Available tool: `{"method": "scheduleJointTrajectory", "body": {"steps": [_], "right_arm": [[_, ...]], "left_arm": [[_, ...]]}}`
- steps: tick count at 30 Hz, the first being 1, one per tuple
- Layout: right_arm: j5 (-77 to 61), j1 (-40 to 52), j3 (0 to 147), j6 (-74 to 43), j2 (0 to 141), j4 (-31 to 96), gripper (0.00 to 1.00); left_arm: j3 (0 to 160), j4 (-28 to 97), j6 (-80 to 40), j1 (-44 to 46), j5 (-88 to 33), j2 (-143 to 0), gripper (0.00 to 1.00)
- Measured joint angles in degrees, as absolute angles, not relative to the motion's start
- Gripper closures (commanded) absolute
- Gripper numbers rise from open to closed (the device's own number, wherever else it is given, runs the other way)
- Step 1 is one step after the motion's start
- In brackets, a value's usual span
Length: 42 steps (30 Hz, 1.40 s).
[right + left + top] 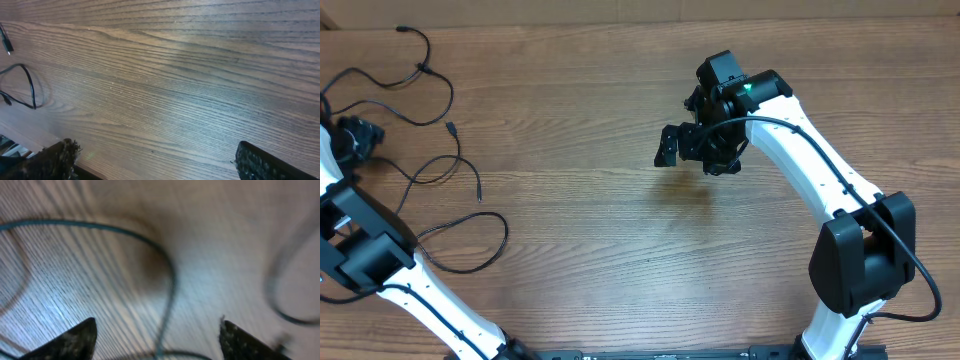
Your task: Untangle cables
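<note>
Overhead looks straight down on the table (620,250); both wrist views skim it closely, sharing the cables (479,187).

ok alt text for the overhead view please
Thin black cables lie in loose loops across the left of a wooden table. The left arm sits by them at the frame edge, while the right arm's claw hangs open over bare wood mid-table.

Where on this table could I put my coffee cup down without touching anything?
The widest bare wood of the table lies mid-front, between the cables on the left and the right arm. The far strip beyond the right tool is bare too. The left side is crowded: loose cable loops and the left arm.
</note>
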<state>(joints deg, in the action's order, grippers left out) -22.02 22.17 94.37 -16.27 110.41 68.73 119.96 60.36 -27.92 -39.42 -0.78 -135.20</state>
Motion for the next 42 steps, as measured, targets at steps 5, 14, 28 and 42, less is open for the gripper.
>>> {"method": "scheduleJointTrajectory", "body": {"steps": [5, 14, 28, 42], "right_arm": [[-22.0, 22.2, 94.4, -16.3, 110.4, 69.0, 0.00], [-22.0, 22.2, 94.4, -16.2, 110.4, 68.7, 0.00], [-22.0, 22.2, 94.4, -16.3, 110.4, 68.9, 0.00], [-22.0, 22.2, 94.4, -16.3, 110.4, 69.6, 0.00]], "left_arm": [[119.3, 58.4, -27.9, -39.8, 1.9, -139.5, 0.35], [119.3, 53.4, -27.9, -39.9, 2.2, -139.7, 0.41], [118.6, 47.5, -25.6, -39.7, 2.2, -139.7, 0.40], [115.8, 42.9, -25.0, -39.7, 1.7, -139.7, 0.70]]}}
